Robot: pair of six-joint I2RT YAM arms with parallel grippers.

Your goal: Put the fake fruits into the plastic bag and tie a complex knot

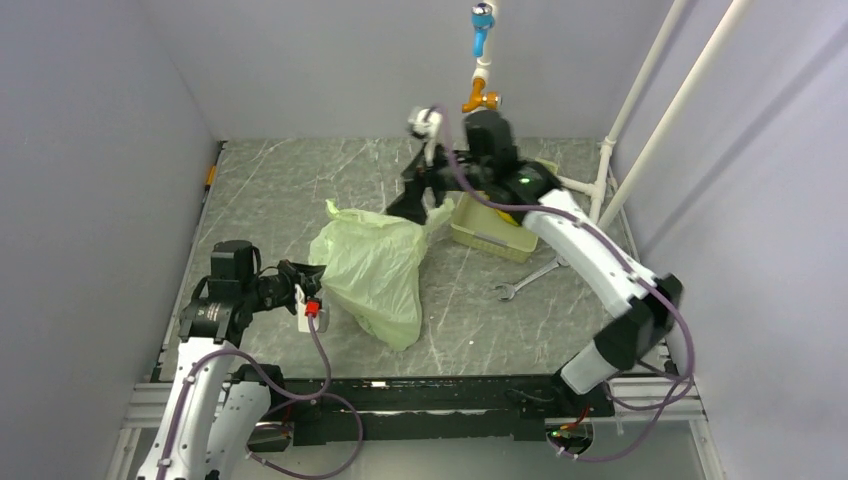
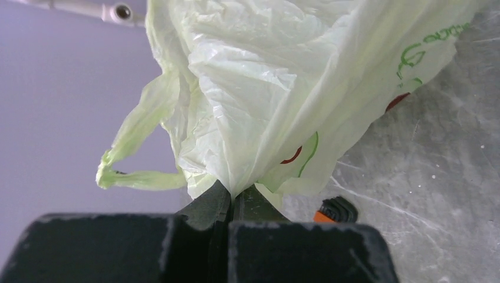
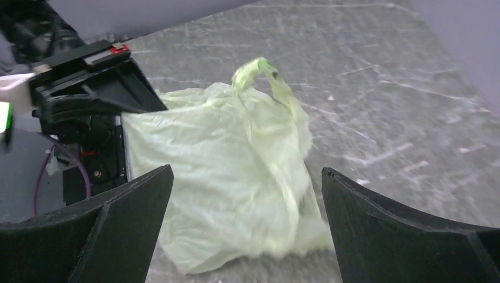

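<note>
In the left wrist view the plastic bag [image 2: 265, 88] runs off the top edge. Its film lets nothing inside be read, and the green print at upper right is cut short. The left end effector [image 2: 233, 197] shows only its pinched tips at bottom centre. A small orange-and-black piece [image 2: 334, 211] just right of them is mostly covered. In the right wrist view the right end effector [image 3: 246, 177] has both spread fingers [image 3: 118, 236] cut by the bottom edge. The bag's lower hem there is blurred, and a dark smear behind the film cannot be identified. In the top view the right arm [image 1: 590, 250] covers part of the tray [image 1: 480, 238].
</note>
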